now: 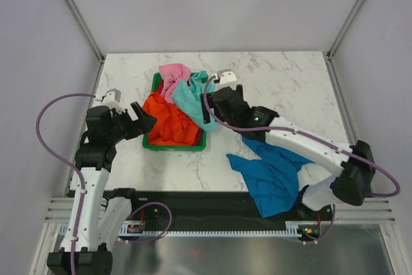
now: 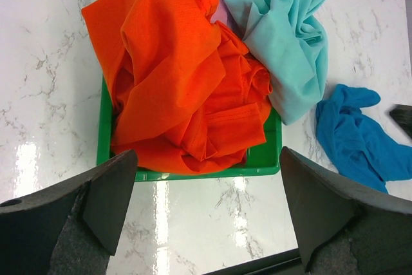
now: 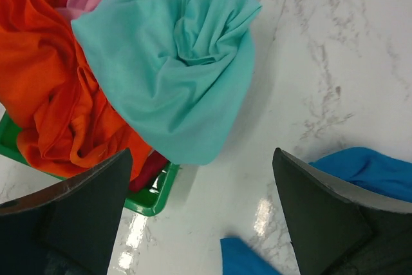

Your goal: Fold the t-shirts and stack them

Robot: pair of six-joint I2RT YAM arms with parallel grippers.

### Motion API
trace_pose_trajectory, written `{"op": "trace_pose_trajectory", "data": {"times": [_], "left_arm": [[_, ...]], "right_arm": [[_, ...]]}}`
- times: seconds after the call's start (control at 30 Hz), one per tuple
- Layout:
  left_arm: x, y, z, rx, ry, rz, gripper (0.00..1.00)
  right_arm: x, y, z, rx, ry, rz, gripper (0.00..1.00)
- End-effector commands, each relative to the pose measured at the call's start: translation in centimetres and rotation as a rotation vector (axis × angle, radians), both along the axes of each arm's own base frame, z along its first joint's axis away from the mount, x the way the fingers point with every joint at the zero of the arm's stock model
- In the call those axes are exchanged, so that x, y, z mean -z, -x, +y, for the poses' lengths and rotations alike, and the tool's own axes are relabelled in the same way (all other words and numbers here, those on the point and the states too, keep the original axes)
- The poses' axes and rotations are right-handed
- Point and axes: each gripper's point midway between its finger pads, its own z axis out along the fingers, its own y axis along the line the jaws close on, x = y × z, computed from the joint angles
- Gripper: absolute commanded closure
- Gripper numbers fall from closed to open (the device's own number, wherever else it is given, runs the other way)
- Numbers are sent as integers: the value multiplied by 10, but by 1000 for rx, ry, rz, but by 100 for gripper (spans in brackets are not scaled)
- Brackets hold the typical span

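Top external view: the blue t-shirt [image 1: 273,175] is seen crumpled on the counter [image 1: 283,88], nearer the right tool [image 1: 207,106], spread wide and empty.

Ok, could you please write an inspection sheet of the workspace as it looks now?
Surface: glossy white marbled table.
Job's things: blue t-shirt crumpled on the table, unfolded; orange-red t-shirt, mint-green t-shirt and pink t-shirt heaped in the green basket, the mint-green one hanging over its rim.
Clutter: nothing seen.
Grippers: left gripper open, empty, at the basket's left side; right gripper open, empty, beside the mint-green t-shirt.
Cables: purple cables loop along both arms.
Surroundings: pale walls with metal frame posts.
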Motion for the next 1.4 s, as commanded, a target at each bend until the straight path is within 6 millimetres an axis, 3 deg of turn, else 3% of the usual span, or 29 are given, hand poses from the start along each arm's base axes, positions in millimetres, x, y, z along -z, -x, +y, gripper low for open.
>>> {"op": "trace_pose_trajectory", "data": {"times": [0.0,0.03,0.1,0.23,0.33,0.4,0.43,0.5,0.53,0.7,0.83,0.9,1.0,1.03,1.17,1.2,1.23,1.3,1.33,1.37], "left_arm": [[-12,1,-7,57,-11,-64,0],[-11,1,-7,61,-9,-64,0],[-13,2,-9,68,-6,-71,0],[-15,3,-11,82,0,-81,0],[-16,4,-13,91,5,-88,1],[-17,4,-14,99,9,-94,0],[-18,5,-15,102,10,-95,1],[-19,5,-15,105,12,-99,0],[-18,5,-16,107,13,-99,0],[-18,5,-17,114,15,-101,0],[-20,5,-16,107,14,-109,0],[-21,6,-15,104,13,-117,1],[-22,5,-11,85,7,-121,0],[-21,5,-11,82,7,-118,0],[-19,3,-6,64,2,-110,0],[-19,2,-4,54,-2,-114,0],[-19,2,-3,50,-4,-114,0],[-19,2,-2,46,-5,-115,0],[-17,2,0,35,-8,-108,0],[-16,1,0,31,-9,-103,0]], "right_arm": [[7,-12,40,-49,-63,50,2],[23,-21,52,-43,-43,75,2],[41,-35,57,-27,-38,115,2],[102,-63,73,-28,-53,258,4],[129,-76,86,-66,-75,313,9],[136,-82,96,-92,-105,316,14],[143,-82,104,-118,-119,336,22],[144,-85,117,-145,-153,337,39],[147,-88,124,-152,-173,349,52],[138,-91,165,-218,-310,388,74],[132,-115,185,-97,-452,398,96],[133,-123,195,-64,-524,408,98],[136,-136,231,-70,-631,422,99],[131,-145,256,-111,-671,413,99],[138,-125,307,-173,-712,443,87],[140,-122,309,-165,-714,439,84],[151,-117,301,-137,-691,448,74],[139,-115,300,-151,-739,397,61],[135,-114,291,-141,-719,371,45],[131,-112,289,-155,-698,358,40]]}}
